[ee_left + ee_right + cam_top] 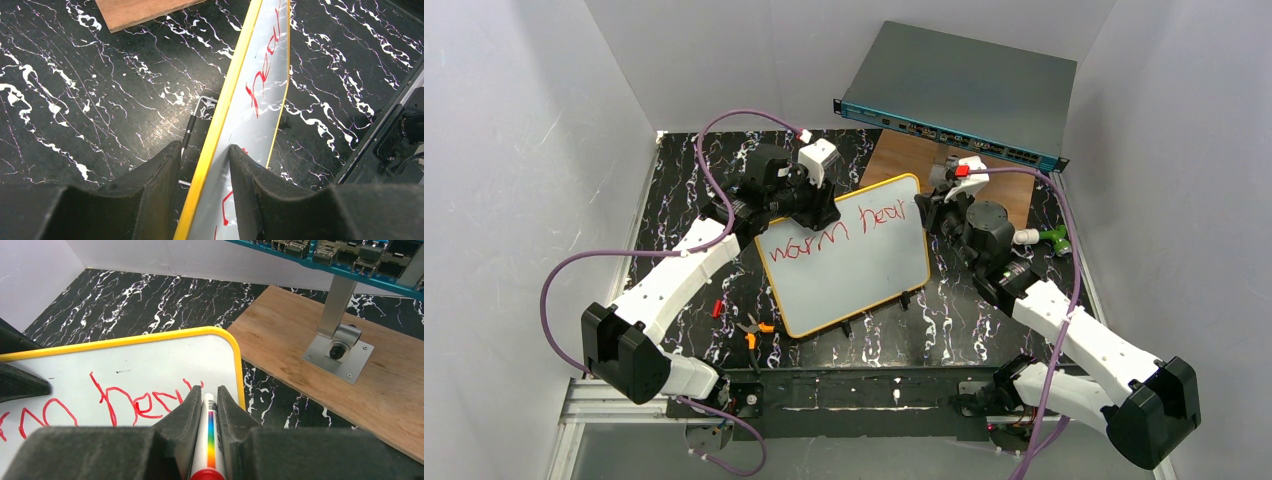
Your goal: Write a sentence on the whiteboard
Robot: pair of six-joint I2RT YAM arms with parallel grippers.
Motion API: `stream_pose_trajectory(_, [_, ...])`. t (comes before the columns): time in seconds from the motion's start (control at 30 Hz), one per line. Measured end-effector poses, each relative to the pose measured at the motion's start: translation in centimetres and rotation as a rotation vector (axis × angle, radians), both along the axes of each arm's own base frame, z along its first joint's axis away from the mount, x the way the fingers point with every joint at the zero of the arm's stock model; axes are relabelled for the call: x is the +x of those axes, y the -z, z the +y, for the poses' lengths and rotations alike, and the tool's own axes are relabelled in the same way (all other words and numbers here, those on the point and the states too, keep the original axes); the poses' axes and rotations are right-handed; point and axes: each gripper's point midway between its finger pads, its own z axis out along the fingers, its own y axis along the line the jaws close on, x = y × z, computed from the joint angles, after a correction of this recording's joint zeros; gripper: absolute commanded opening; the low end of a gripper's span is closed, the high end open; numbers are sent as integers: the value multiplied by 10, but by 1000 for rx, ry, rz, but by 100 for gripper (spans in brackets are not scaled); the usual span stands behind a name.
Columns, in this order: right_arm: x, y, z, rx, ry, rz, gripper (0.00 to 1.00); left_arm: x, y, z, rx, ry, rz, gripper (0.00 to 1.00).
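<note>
Glossy whiteboard (854, 265), matt wood plank (300, 355), metal bkt (350, 362)

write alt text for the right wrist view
The right end effector grips a white marker with a rainbow stripe, its tip by red lettering on the yellow-rimmed whiteboard. A wooden board lies to the right.

Both arms (674, 275) wear white shells, black joints (624, 350) and purple cables (543, 295).

You see the marker (209, 440) only as a strip between the right pincer (209, 396) fingers, its tip's contact untellable; the whiteboard (272, 95) runs off the lower edge; orange-handled tools (754, 332) on the bench (924, 320) are too small to name.
</note>
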Motion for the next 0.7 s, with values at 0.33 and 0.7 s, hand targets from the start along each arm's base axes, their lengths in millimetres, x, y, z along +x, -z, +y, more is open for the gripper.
stream_pose_trajectory(0.33, [-1, 4, 1, 4, -5, 10, 1, 0, 0, 0, 0, 0, 0, 0])
stream_pose_trajectory(0.7, [0, 11, 5, 7, -17, 32, 1, 0, 0, 0, 0, 0, 0, 0])
